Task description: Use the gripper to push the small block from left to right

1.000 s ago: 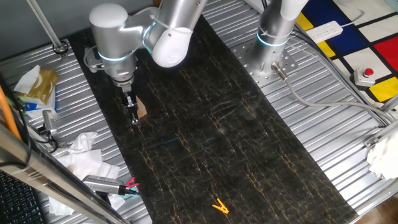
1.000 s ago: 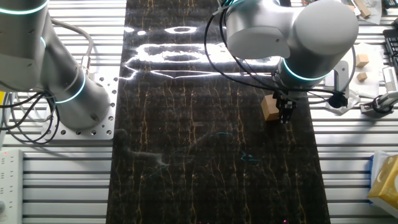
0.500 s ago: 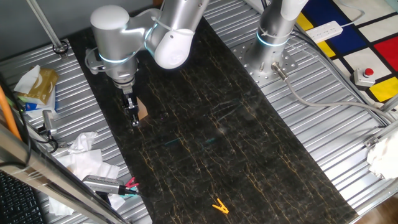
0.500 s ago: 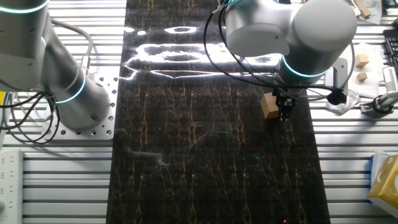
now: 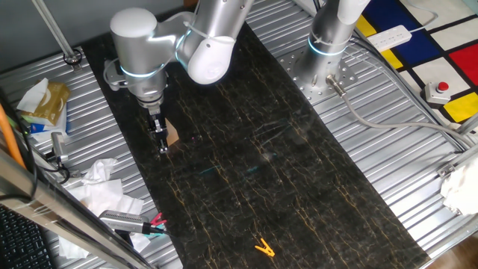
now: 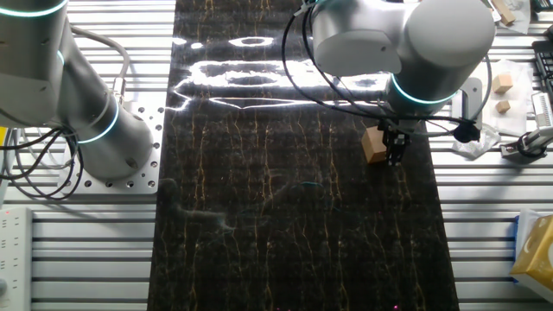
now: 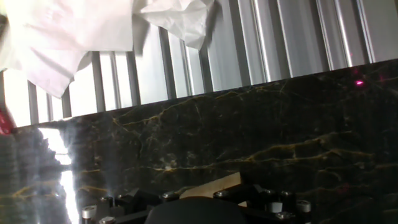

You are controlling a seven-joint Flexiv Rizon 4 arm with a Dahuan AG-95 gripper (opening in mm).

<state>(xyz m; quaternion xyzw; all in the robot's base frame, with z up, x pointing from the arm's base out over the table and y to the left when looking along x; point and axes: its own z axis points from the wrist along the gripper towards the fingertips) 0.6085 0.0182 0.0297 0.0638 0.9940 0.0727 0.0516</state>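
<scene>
The small block, a light-tan wooden cube, rests on the dark marble mat near its left edge. My gripper hangs straight down from the silver arm. Its black fingers are together and press against the block's left side. From the other fixed view the block sits just left of the gripper, touching it. In the hand view only a strip of the block shows past the dark gripper body, so the fingertips are hidden there.
A second silver arm's base stands on the ribbed metal table at the back right. Crumpled white paper and tools lie left of the mat. A tiny orange clip lies near the mat's front. Spare wooden cubes sit beyond the mat.
The gripper and the block against it have crept a few pixels to the right across the mat. Nothing else moved.
</scene>
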